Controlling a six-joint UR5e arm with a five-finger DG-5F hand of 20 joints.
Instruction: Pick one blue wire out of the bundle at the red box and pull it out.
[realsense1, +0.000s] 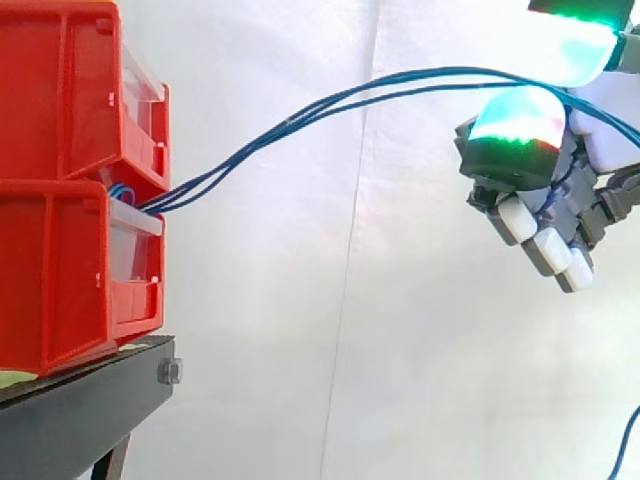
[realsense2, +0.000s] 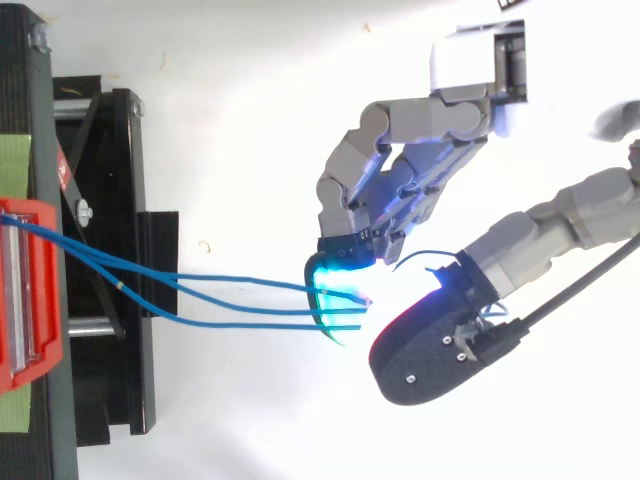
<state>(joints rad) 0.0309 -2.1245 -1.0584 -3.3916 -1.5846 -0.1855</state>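
side view: a stack of red boxes (realsense1: 60, 280) sits at 9 o'clock on a black stand (realsense1: 80, 410), before a white curtain (realsense1: 350, 320). several blue wires (realsense1: 330, 103) leave the gap between the boxes and arc up toward 2 o'clock, where the hand (realsense1: 560, 215) pinches them between two glowing pads (realsense1: 520, 120). its other fingers are curled below.

top view: the red boxes (realsense2: 25, 300) lie at 9 o'clock. the blue wires (realsense2: 250, 325) run toward 3 o'clock, off the stand, and end at the hand (realsense2: 400, 180), lying over its cyan pad (realsense2: 335, 300) near centre.
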